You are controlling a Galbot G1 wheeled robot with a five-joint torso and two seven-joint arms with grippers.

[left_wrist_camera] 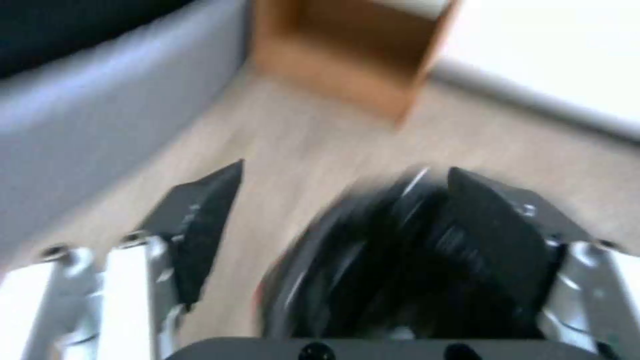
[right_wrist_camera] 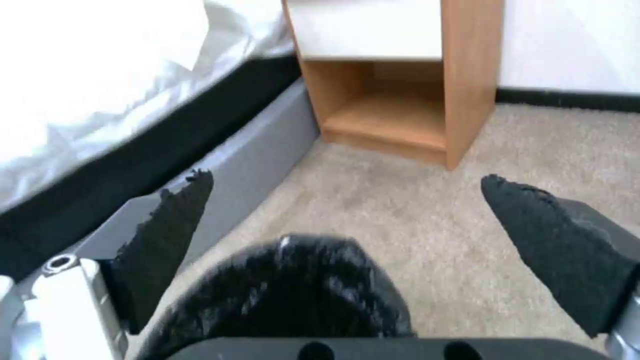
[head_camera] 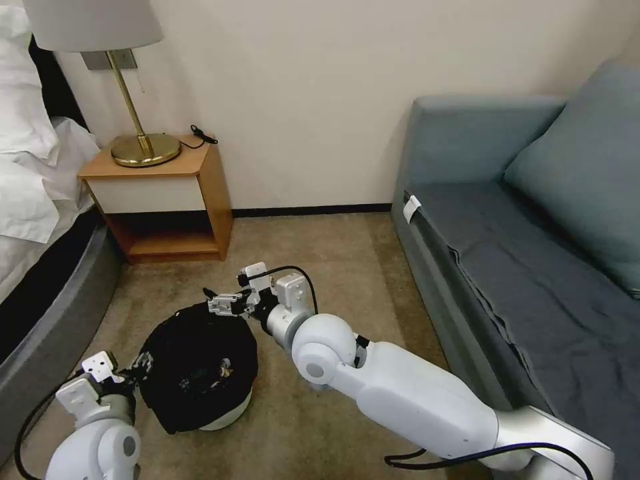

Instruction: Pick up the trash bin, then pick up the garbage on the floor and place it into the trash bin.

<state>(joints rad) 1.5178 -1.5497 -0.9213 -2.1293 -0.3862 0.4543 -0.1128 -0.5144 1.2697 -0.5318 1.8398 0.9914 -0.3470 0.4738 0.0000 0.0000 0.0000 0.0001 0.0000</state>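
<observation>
Trash bin (head_camera: 200,373) on the carpet (head_camera: 320,253), upright, black liner bag crinkled over the rim, white base showing low on the side toward the robot. Pale scraps lie inside the liner; which pieces they are I cannot tell.

Left gripper (head_camera: 137,367) at the bin's near-left rim. Left wrist view: fingers (left_wrist_camera: 200,225) spread wide, one on each side of the bin's black rim (left_wrist_camera: 400,265); contact not clear through the blur.

Right gripper (head_camera: 223,305) at the bin's far rim. Right wrist view: both pads (right_wrist_camera: 167,235) wide apart and holding nothing, the liner (right_wrist_camera: 293,295) bunched between and below them, no pad touching it.

Beyond the bin, wooden nightstand (head_camera: 167,200) against the wall, brass lamp (head_camera: 143,147) on top. Right wrist view looks into its open lower shelf (right_wrist_camera: 393,120). Bed (head_camera: 33,200) left of the bin, grey-blue sofa (head_camera: 533,253) right of it.
</observation>
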